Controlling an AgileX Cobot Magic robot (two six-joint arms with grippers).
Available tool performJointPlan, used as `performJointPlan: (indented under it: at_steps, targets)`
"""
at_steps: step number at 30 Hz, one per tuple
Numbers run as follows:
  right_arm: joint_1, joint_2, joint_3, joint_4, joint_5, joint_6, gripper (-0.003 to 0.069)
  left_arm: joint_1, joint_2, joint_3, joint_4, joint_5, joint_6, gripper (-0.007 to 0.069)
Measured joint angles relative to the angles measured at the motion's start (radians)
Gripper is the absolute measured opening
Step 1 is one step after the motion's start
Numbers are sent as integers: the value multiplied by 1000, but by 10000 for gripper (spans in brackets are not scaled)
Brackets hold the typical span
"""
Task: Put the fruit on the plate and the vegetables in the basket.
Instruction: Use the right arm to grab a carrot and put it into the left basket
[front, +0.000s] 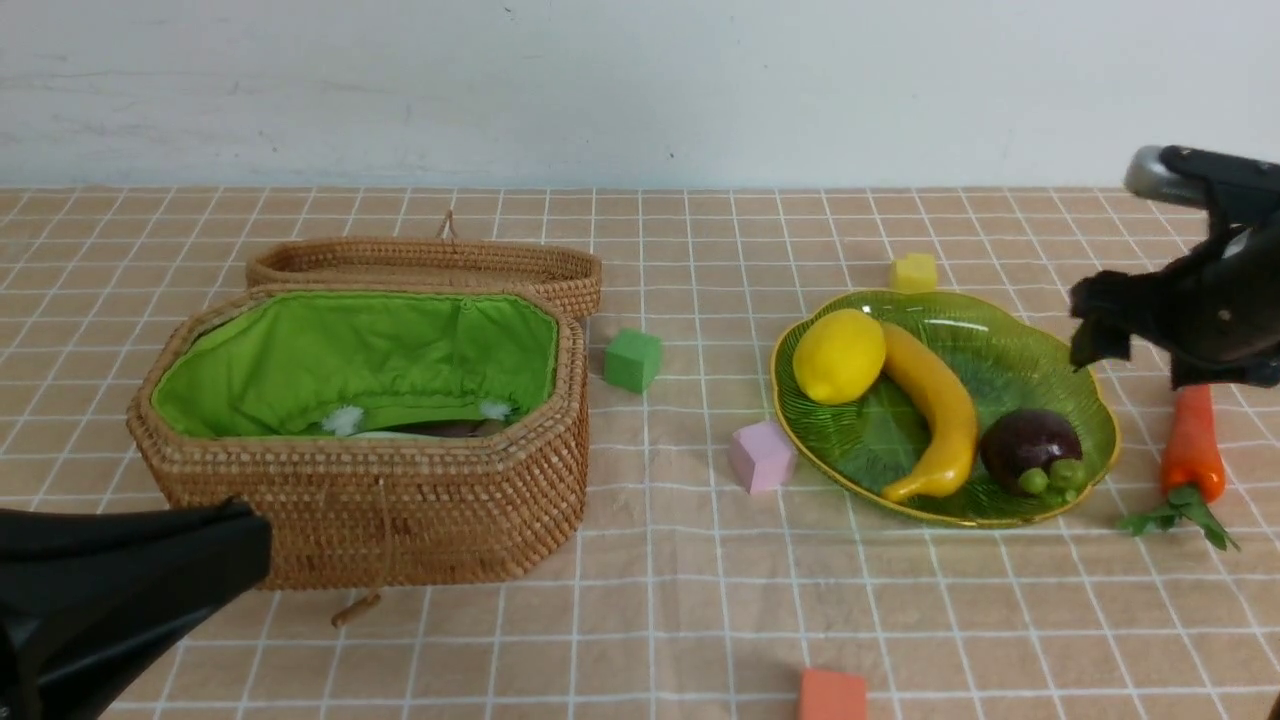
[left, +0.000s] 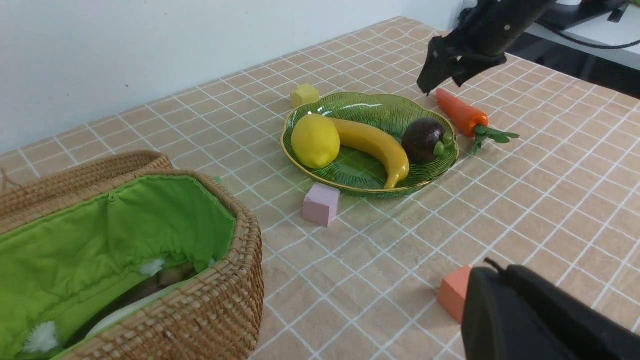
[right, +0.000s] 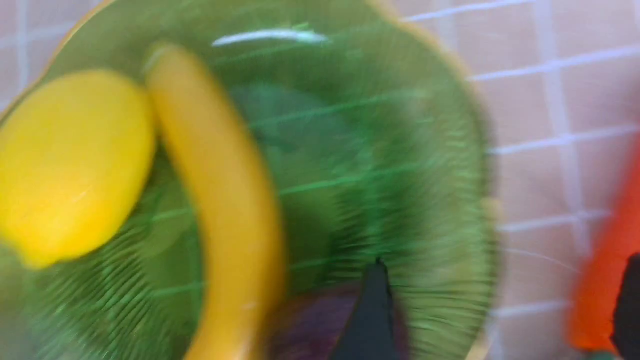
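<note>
On the checked tablecloth (front: 700, 620) the plate (front: 1000, 320) holds all the fruit (front: 940, 410), so the carrot (front: 1192, 450) just right of it is next — the right gripper (front: 1140, 345) hovers over its far end, wide open, empty, needing to drop and close — left gripper (front: 230, 545) shut, idle.

You've got rough woven wicker on the basket (front: 400, 500), matt green cloth lining (front: 350, 360). Glossy ribbed translucent plate (front: 1010, 350), glass or plastic unclear, gold rim. Smooth, slightly shiny lemon (front: 838, 355) and banana (front: 940, 410). Matt foam-like pink cube (front: 760, 457). Matt checked cloth on counter (front: 700, 600).
</note>
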Motion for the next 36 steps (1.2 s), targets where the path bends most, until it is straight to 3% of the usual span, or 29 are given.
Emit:
performJointPlan:
  at_steps: [7,14,20,26,29,36]
  targets:
    - [-133,105,-2,-8,19,82,537,0,0,0,0,-9,0,-9]
    - [-134,223,-2,41,-31,35,519,0,0,0,0,-9,0,-9]
    - [-134,221,-5,23,-7,4,379,0,2,0,-4,-4,-4,-9]
    - [-111,97,-3,24,121,-18,382,0,6,-32,23,98,-45,-8]
    - [2,-54,-6,105,164,-122,382,0,6,-86,116,169,-178,-8]
    - [452,-116,-162,436,167,-699,382,0,6,-116,392,361,-514,-5]
